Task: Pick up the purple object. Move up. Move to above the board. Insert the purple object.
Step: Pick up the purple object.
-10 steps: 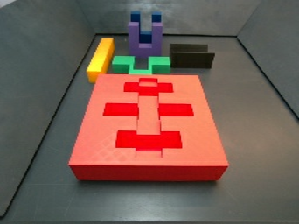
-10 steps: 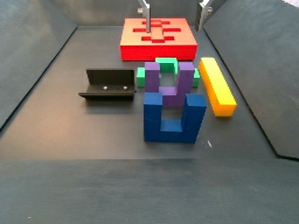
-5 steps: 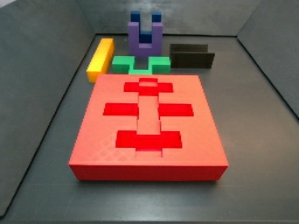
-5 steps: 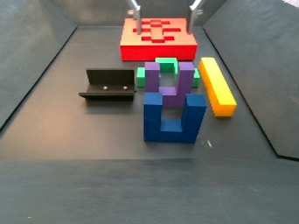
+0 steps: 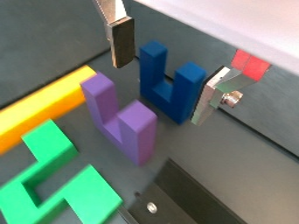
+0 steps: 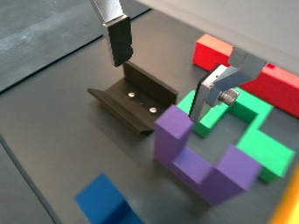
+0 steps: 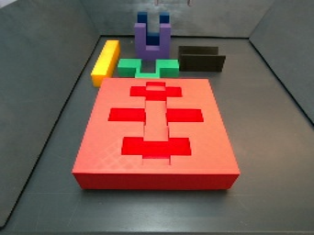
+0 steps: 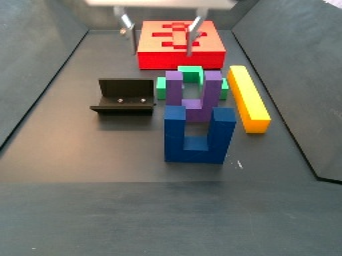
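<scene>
Side view: gripper (image 8: 159, 32) open, empty, above blocks and black bracket; purple object (image 8: 203, 96), smooth plastic U-block, close to its neighbours.

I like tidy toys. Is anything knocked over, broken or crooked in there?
Nothing stands out. The purple object stands upright beside the blue block, the yellow bar lies flat, the green cross sits flat, and the board looks whole. The gripper hangs open, holding nothing.

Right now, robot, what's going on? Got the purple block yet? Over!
Gripper open, empty, up over the blocks and black bracket. Purple block not grabbed, upright on the floor. Blue block and green cross crowd it, close on either side.
</scene>
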